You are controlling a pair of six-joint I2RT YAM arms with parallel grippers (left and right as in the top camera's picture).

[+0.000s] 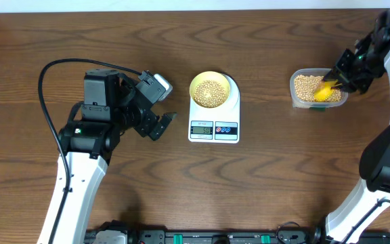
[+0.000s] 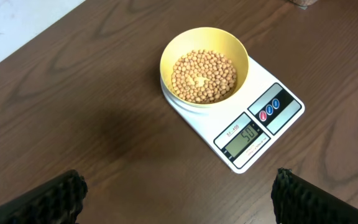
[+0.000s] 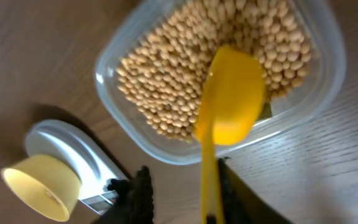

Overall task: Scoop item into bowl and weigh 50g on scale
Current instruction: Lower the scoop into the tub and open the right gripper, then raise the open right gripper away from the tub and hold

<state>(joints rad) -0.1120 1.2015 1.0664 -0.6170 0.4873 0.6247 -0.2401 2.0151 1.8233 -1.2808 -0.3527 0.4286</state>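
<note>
The pale-yellow bowl (image 1: 196,83) stands on the white scale (image 1: 214,135) at table centre and holds tan beans (image 1: 210,92). In the left wrist view the bowl (image 2: 168,59), its beans (image 2: 204,76) and the scale (image 2: 284,93) show, and the display reads 50. My left gripper (image 1: 163,107) is open and empty, left of the scale, its fingers (image 2: 179,199) apart over bare wood. My right gripper (image 1: 340,80) is at the clear tub. Its fingers (image 3: 185,199) are apart. The yellow scoop (image 3: 232,93) lies face down on the tub's beans (image 3: 166,74), its handle against one finger.
The clear plastic tub (image 1: 295,87) of beans stands at the back right, its rim (image 3: 107,93) below my right wrist. The bowl (image 3: 42,183) and scale (image 3: 61,138) show at that view's lower left. A black cable (image 1: 46,74) loops behind the left arm.
</note>
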